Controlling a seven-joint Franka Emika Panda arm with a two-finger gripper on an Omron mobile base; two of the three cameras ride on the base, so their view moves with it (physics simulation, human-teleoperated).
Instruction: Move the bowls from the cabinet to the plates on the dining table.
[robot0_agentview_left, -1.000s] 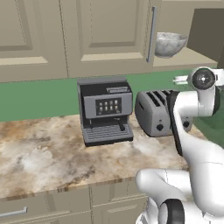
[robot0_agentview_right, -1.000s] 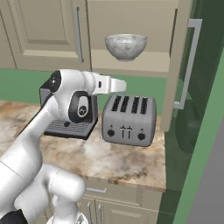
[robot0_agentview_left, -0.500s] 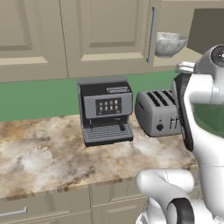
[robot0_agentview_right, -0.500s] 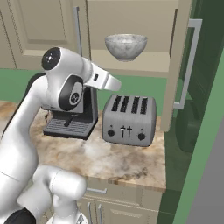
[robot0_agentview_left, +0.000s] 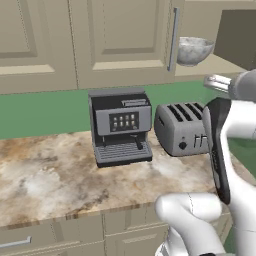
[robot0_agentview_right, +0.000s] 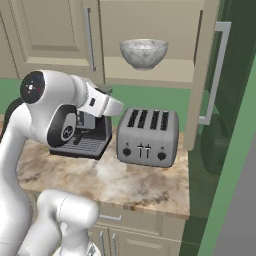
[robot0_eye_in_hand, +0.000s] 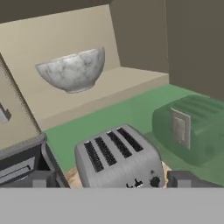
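Dark finger tips of the gripper stand spread wide at the bottom of the hand view, one at each side, with nothing between them; the hand hangs in the air above the counter and aims forward and slightly down, toward the toaster and the open cabinet. Just ahead of the tips sits a silver four-slot toaster, its slots running away from the hand and its knobs facing the counter's front edge. Above and beyond it, a pale grey-white marbled bowl stands upright on the beige shelf of the cabinet, mouth up, round and so without any long axis; whether anything lies inside it cannot be told, since only its outer wall and rim show. The bowl sits alone on that shelf, near its front edge, well apart from the gripper. The cabinet's right-hand door swings open toward the room, its long silver bar handle upright, while the left-hand doors are closed, another upright bar handle just beside the bowl in the left base view. On the marbled stone-look counter, left of the toaster and close beside it, stands a black and grey coffee machine, facing forward. Beige drawer fronts lie below the counter edge.
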